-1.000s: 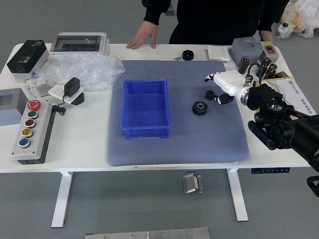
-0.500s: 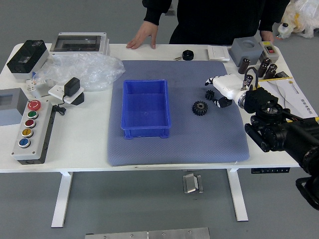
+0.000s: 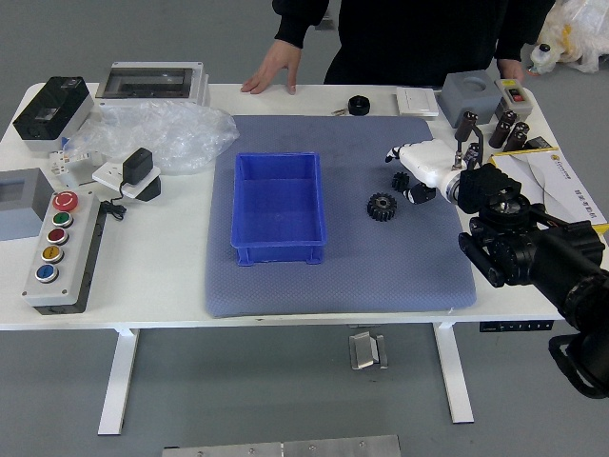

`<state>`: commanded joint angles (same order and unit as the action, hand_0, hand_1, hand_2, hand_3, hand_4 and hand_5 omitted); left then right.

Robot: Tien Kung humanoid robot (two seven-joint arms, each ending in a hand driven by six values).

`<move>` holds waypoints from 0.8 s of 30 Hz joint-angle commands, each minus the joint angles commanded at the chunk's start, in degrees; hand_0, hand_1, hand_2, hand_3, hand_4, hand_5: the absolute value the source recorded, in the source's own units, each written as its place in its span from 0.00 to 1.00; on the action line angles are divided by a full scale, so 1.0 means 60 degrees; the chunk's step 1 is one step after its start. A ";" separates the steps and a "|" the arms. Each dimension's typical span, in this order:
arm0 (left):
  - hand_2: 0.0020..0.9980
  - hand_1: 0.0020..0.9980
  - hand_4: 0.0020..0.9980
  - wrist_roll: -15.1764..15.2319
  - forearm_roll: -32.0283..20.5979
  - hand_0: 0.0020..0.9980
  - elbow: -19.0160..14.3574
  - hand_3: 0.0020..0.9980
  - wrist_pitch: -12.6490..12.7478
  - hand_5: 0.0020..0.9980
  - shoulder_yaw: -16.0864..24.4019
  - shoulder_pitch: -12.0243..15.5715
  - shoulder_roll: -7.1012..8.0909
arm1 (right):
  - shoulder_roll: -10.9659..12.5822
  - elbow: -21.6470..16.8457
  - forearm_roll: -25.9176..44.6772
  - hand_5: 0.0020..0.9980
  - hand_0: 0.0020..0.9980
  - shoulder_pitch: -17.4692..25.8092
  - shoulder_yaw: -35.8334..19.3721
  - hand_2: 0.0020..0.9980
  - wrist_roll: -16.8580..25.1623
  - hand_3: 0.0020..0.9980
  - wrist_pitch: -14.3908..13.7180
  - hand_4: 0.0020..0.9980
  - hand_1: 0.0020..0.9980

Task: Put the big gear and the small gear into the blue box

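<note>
Head view: what has just changed for us?

– Our right hand (image 3: pixel 433 164) has edged nearer the small gear (image 3: pixel 401 181), its fingers parted and seemingly holding nothing.

– And the big gear (image 3: pixel 382 207)?

– Near the small one on the mat (image 3: pixel 333 286), so both are outside our blue box (image 3: pixel 280 255). We can probably pinch the small gear next, without nudging its neighbour. The person's hands (image 3: pixel 274 67) rest at the far edge.
</note>
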<state>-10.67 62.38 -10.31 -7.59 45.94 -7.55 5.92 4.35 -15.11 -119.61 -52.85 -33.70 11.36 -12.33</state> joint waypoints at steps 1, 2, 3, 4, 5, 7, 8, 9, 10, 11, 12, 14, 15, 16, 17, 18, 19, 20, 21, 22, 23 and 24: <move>0.88 0.90 0.80 -0.0001 0.0002 0.91 0.0000 0.88 -0.0001 0.34 0.0002 -0.0002 -0.0003 | -0.0017 0.0016 -0.0022 0.03 0.68 0.0005 -0.0017 0.77 0.0001 0.73 0.0011 0.62 0.63; 0.88 0.90 0.80 -0.0002 0.0003 0.91 0.0000 0.88 -0.0002 0.34 0.0003 -0.0004 -0.0007 | -0.0039 0.0036 -0.0055 0.03 0.68 0.0012 -0.0040 0.77 0.0002 0.73 0.0024 0.62 0.63; 0.88 0.90 0.80 -0.0002 0.0004 0.91 0.0000 0.88 -0.0002 0.34 0.0003 -0.0006 -0.0010 | -0.0054 0.0050 -0.0080 0.03 0.68 0.0018 -0.0059 0.77 0.0002 0.73 0.0032 0.62 0.63; 0.88 0.90 0.80 -0.0002 0.0008 0.91 0.0000 0.88 -0.0003 0.34 0.0006 -0.0011 -0.0014 | -0.0071 0.0067 -0.0105 0.03 0.68 0.0025 -0.0079 0.77 0.0003 0.73 0.0043 0.62 0.63; 0.88 0.90 0.80 0.0001 0.0005 0.91 0.0000 0.88 -0.0003 0.34 0.0002 -0.0015 -0.0018 | -0.0087 0.0085 -0.0132 0.03 0.68 0.0032 -0.0100 0.77 0.0004 0.73 0.0051 0.62 0.63; 0.88 0.90 0.80 0.0000 0.0014 0.91 0.0000 0.88 -0.0005 0.34 0.0010 -0.0026 -0.0026 | -0.0118 0.0121 -0.0177 0.05 0.68 0.0048 -0.0137 0.77 0.0009 0.71 0.0064 0.59 0.63; 0.88 0.90 0.80 0.0000 0.0016 0.91 0.0000 0.88 -0.0006 0.34 0.0011 -0.0030 -0.0029 | -0.0128 0.0133 -0.0191 0.05 0.68 0.0055 -0.0151 0.77 0.0011 0.71 0.0069 0.59 0.63; 0.88 0.90 0.80 0.0000 0.0019 0.91 0.0000 0.88 -0.0006 0.34 0.0012 -0.0035 -0.0033 | -0.0137 0.0143 -0.0201 0.05 0.68 0.0062 -0.0160 0.77 0.0014 0.71 0.0073 0.59 0.63; 0.88 0.90 0.80 0.0001 0.0016 0.91 0.0000 0.88 -0.0006 0.34 0.0009 -0.0040 -0.0037 | -0.0142 0.0149 -0.0209 0.05 0.68 0.0068 -0.0167 0.77 0.0017 0.71 0.0078 0.59 0.63; 0.88 0.90 0.80 0.0001 0.0015 0.91 0.0000 0.88 -0.0007 0.34 0.0008 -0.0046 -0.0041 | -0.0145 0.0152 -0.0210 0.05 0.68 0.0074 -0.0170 0.77 0.0020 0.71 0.0082 0.59 0.63; 0.88 0.90 0.80 0.0002 0.0010 0.91 0.0000 0.88 -0.0007 0.34 0.0003 -0.0049 -0.0043 | -0.0149 0.0155 -0.0213 0.05 0.68 0.0077 -0.0173 0.77 0.0023 0.71 0.0085 0.59 0.63; 0.88 0.90 0.80 0.0000 0.0010 0.91 0.0000 0.88 -0.0008 0.34 0.0002 -0.0053 -0.0048 | -0.0158 0.0161 -0.0220 0.06 0.68 0.0084 -0.0183 0.76 0.0026 0.70 0.0089 0.57 0.63; 0.88 0.90 0.80 0.0001 0.0006 0.91 0.0000 0.88 -0.0008 0.34 -0.0002 -0.0054 -0.0050 | -0.0165 0.0165 -0.0224 0.06 0.68 0.0087 -0.0189 0.76 0.0027 0.70 0.0090 0.57 0.63; 0.88 0.90 0.80 0.0000 0.0005 0.91 0.0000 0.88 -0.0009 0.34 -0.0002 -0.0056 -0.0052 | -0.0170 0.0166 -0.0219 0.06 0.68 0.0090 -0.0187 0.76 0.0029 0.70 0.0088 0.57 0.63; 0.88 0.90 0.80 0.0000 0.0005 0.91 0.0000 0.88 -0.0009 0.34 -0.0003 -0.0058 -0.0054 | -0.0176 0.0168 -0.0218 0.06 0.68 0.0094 -0.0189 0.76 0.0031 0.70 0.0087 0.57 0.63; 0.88 0.90 0.80 0.0000 0.0005 0.91 0.0000 0.88 -0.0009 0.34 -0.0004 -0.0061 -0.0057 | -0.0182 0.0169 -0.0217 0.06 0.68 0.0100 -0.0191 0.76 0.0033 0.70 0.0083 0.57 0.63; 0.88 0.90 0.80 0.0001 0.0007 0.91 0.0000 0.88 -0.0010 0.34 -0.0005 -0.0064 -0.0062 | -0.0190 0.0171 -0.0219 0.08 0.67 0.0109 -0.0195 0.76 0.0038 0.69 0.0077 0.54 0.63; 0.88 0.90 0.80 0.0001 0.0009 0.91 0.0000 0.88 -0.0011 0.34 -0.0005 -0.0067 -0.0065 | -0.0195 0.0173 -0.0222 0.08 0.67 0.0115 -0.0199 0.76 0.0041 0.69 0.0073 0.54 0.63; 0.88 0.90 0.80 0.0002 0.0008 0.91 0.0000 0.88 -0.0011 0.34 -0.0008 -0.0068 -0.0070 | -0.0200 0.0177 -0.0225 0.08 0.67 0.0126 -0.0199 0.76 0.0046 0.69 0.0065 0.54 0.63; 0.88 0.90 0.80 0.0002 0.0009 0.91 0.0000 0.88 -0.0012 0.34 -0.0009 -0.0068 -0.0073 | -0.0203 0.0180 -0.0225 0.08 0.67 0.0134 -0.0195 0.76 0.0050 0.69 0.0056 0.54 0.63; 0.88 0.90 0.80 0.0002 0.0009 0.91 0.0000 0.88 -0.0013 0.34 -0.0011 -0.0068 -0.0076 | -0.0206 0.0185 -0.0227 0.08 0.67 0.0143 -0.0192 0.76 0.0055 0.69 0.0044 0.54 0.63; 0.88 0.90 0.80 0.0001 0.0009 0.91 0.0000 0.88 -0.0013 0.34 -0.0013 -0.0067 -0.0079 | -0.0208 0.0190 -0.0229 0.08 0.67 0.0148 -0.0191 0.76 0.0058 0.69 0.0035 0.54 0.63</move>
<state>-10.66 62.43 -10.31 -7.67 45.86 -7.96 5.45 3.10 -13.97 -120.99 -51.97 -34.84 11.71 -12.12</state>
